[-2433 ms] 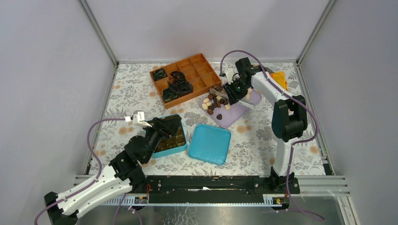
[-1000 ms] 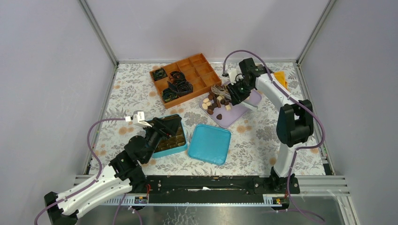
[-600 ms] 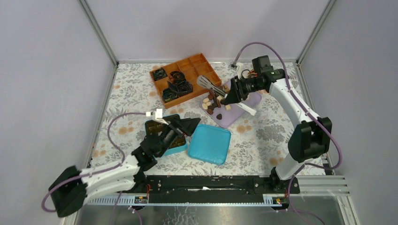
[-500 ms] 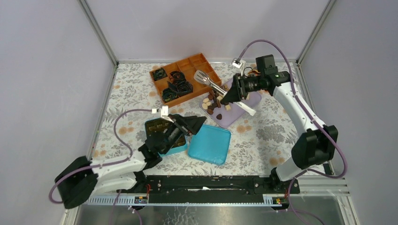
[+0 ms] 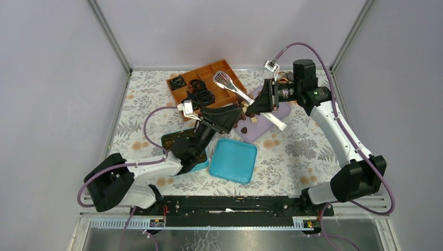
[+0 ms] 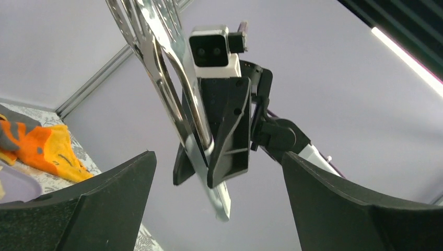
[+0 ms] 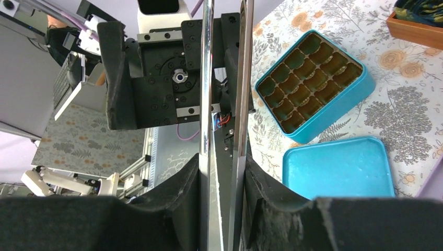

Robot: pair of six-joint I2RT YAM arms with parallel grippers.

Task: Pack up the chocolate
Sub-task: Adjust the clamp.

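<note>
The chocolate (image 5: 244,129), small dark and cream pieces, lies on a lavender plate (image 5: 263,129); my left gripper hides most of it. My right gripper (image 5: 256,104) is shut on metal tongs (image 5: 225,80) and holds them raised over the plate, head toward the back left. The right wrist view shows the gripper (image 7: 222,157) shut on the tongs' two arms (image 7: 206,78). My left gripper (image 5: 237,115) is open and empty, raised just left of the right gripper. In the left wrist view, its fingers (image 6: 83,204) frame the tongs (image 6: 156,63).
An open blue box (image 7: 313,83) with an empty brown cell tray sits at centre left. Its lid (image 5: 233,159) lies beside it. A wooden divider tray (image 5: 219,70) with black paper cups stands at the back. An orange cloth (image 6: 39,146) lies at the back right.
My left gripper rose from the blue box and swung right and back, up to the right gripper. My right gripper lifted the tongs off the plate and turned them toward the back left.
</note>
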